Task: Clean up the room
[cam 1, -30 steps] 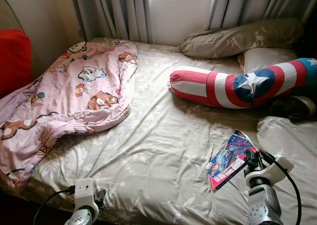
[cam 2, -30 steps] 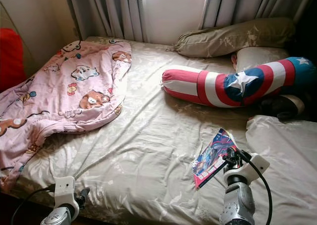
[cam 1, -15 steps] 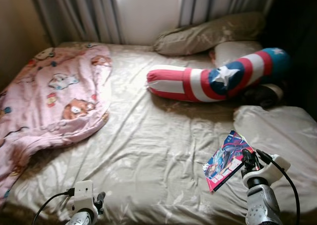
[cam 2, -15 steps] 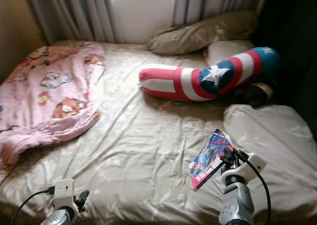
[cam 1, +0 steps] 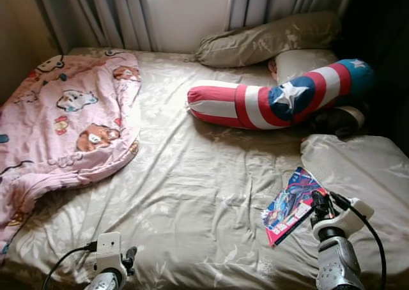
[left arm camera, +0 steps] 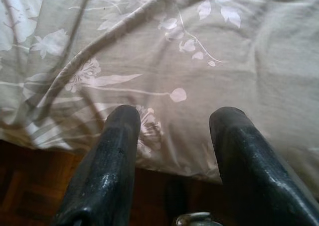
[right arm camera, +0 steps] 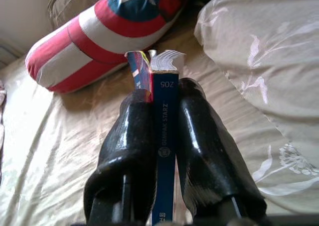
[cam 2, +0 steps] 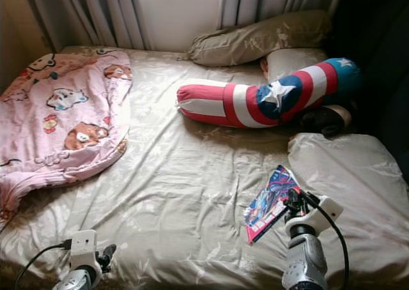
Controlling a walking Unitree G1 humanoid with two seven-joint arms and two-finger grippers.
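Observation:
My right gripper [cam 1: 317, 205] is shut on a colourful comic book [cam 1: 291, 204], held by its spine above the bed's near right part; the book [right arm camera: 165, 111] stands clamped between both black fingers [right arm camera: 132, 136]. My left gripper [left arm camera: 174, 131] is open over the bed's near edge, low at the left [cam 1: 130, 259], with nothing between its fingers. A pink cartoon blanket [cam 1: 64, 124] lies crumpled on the bed's left side. A red, white and blue star bolster [cam 1: 275, 101] lies across the far right.
The bed has a beige flowered sheet [cam 1: 192, 188]. A beige pillow [cam 1: 268, 41] lies by the curtains [cam 1: 115, 12], and another pillow [cam 1: 358, 168] at the right. A dark object [cam 1: 342, 121] sits under the bolster's end. Dark floor [left arm camera: 30, 196] shows below the bed's edge.
The camera has swung right and then steadied; the red thing at the left has left the picture. My right gripper still holds the comic book in about the same pose.

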